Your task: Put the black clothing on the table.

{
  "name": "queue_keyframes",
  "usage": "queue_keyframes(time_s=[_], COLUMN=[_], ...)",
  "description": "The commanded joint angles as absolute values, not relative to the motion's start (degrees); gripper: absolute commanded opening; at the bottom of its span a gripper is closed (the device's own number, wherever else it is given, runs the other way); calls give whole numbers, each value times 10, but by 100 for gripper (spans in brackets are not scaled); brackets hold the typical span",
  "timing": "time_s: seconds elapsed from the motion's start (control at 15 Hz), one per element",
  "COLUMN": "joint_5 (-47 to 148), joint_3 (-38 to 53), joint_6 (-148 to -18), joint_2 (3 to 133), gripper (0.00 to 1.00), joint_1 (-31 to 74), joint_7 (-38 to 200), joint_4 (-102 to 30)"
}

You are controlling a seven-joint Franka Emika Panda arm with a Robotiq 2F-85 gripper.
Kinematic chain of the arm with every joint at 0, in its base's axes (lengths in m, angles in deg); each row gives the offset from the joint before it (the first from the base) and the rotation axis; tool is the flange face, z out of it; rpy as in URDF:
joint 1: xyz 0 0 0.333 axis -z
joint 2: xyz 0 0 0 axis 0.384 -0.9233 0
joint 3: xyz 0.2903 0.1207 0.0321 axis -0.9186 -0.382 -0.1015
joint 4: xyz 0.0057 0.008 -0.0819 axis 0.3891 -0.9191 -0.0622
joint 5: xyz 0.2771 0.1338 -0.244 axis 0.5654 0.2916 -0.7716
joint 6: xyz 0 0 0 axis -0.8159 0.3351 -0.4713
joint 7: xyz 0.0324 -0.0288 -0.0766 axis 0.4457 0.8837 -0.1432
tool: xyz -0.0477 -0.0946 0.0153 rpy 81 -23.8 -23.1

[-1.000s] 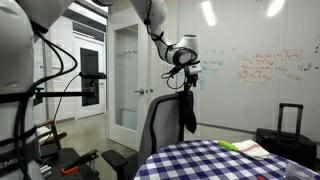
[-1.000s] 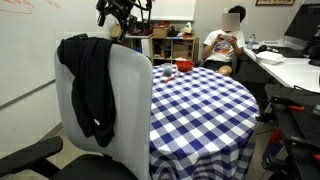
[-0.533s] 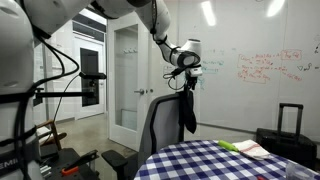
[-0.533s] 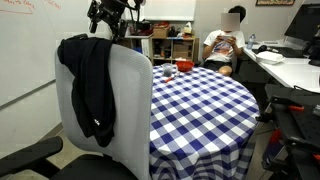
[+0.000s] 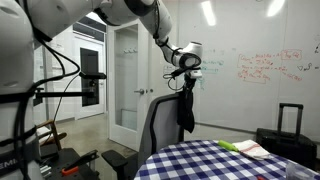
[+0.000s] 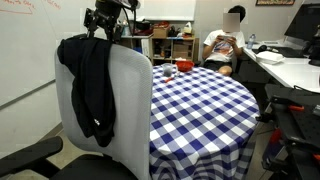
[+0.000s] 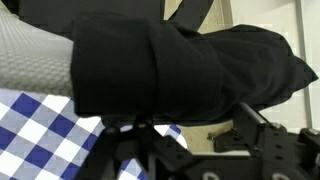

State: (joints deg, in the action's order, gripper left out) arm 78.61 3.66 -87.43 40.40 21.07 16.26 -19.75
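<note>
The black clothing is draped over the top corner of the grey-backed office chair and hangs down its back; it also shows in an exterior view. In the wrist view it fills the upper frame. My gripper is at the clothing's top, also seen in an exterior view. In the wrist view its fingers are apart with the clothing between them. The table with the blue-and-white checkered cloth stands right behind the chair.
A seated person is beyond the table by shelves. A small red object sits on the table's far side, and a green item and a white cloth with red stripes lie on it. A black suitcase stands by the whiteboard wall.
My gripper has moved sideways and slightly down, closer to the top of the draped clothing. The clothing and chair have not moved.
</note>
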Motion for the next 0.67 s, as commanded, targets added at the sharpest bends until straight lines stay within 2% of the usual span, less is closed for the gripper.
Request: queue_keyframes(time_s=[0.0,0.4,0.6], joint_5=[773,756,751], joint_3=[36,45,45], joint_6=[-846,-867,-888], joint_2=[384,397,419], gripper=[50,4,0], joint_1=[212,205,204], joint_7=[144,143,149], joint_4=[-154,-160,-170])
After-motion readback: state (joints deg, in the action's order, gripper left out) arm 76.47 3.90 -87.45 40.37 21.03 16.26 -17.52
